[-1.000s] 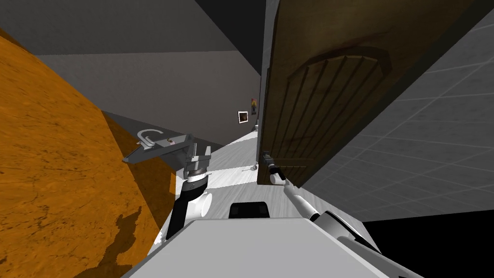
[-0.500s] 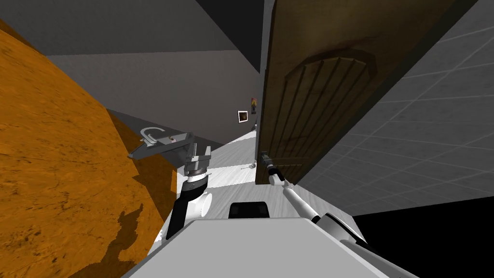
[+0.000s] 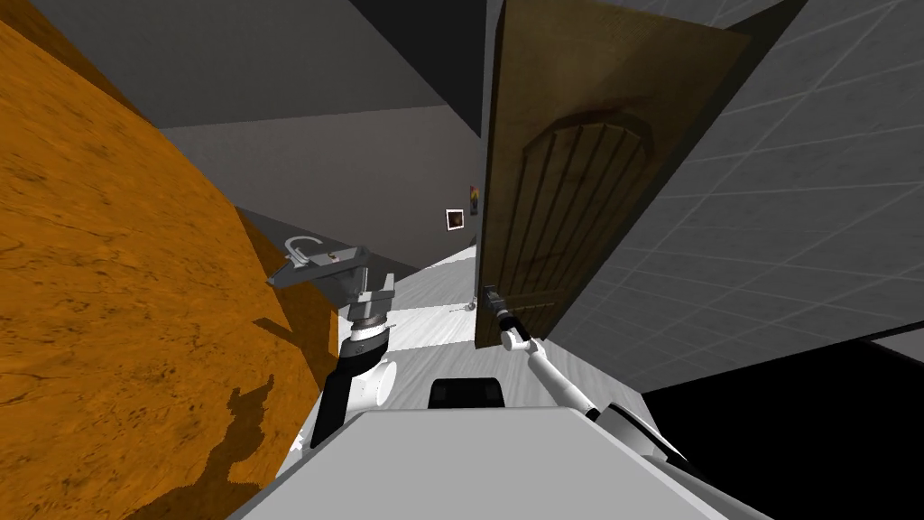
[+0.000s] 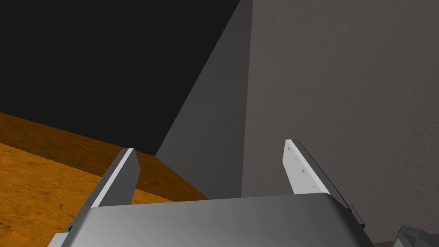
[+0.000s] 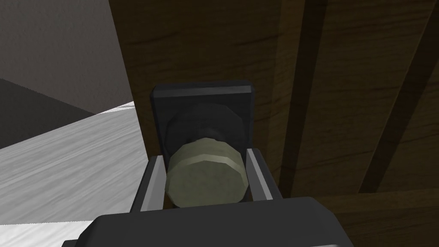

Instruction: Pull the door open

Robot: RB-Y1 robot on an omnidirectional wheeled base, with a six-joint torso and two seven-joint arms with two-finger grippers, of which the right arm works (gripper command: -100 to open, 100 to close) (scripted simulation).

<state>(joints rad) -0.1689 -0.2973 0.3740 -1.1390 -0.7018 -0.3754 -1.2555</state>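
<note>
A dark brown wooden door (image 3: 568, 181) with an arched, ribbed panel stands ajar ahead and to my right. Its olive knob (image 5: 206, 171) sits on a dark square plate (image 5: 201, 103) near the door's free edge. My right gripper (image 5: 205, 173) is shut on the knob, one finger pressing each side. In the head view the right gripper (image 3: 493, 296) reaches out to the door's edge on a stretched arm. My left gripper (image 4: 210, 171) is open and holds nothing; it is raised at my left (image 3: 316, 266), beside an orange wall.
An orange wall (image 3: 117, 298) runs close along my left. A grey tiled wall (image 3: 776, 235) lies right of the door. Light wood-grain floor (image 3: 433, 316) leads through the gap. Small pictures (image 3: 455, 218) hang on the far grey wall. A black area (image 3: 812, 433) lies at the lower right.
The door has swung further open toward me, its face narrowing in the head view. My right gripper stays on the knob and has moved with it. The orange wall looms closer on the left.
</note>
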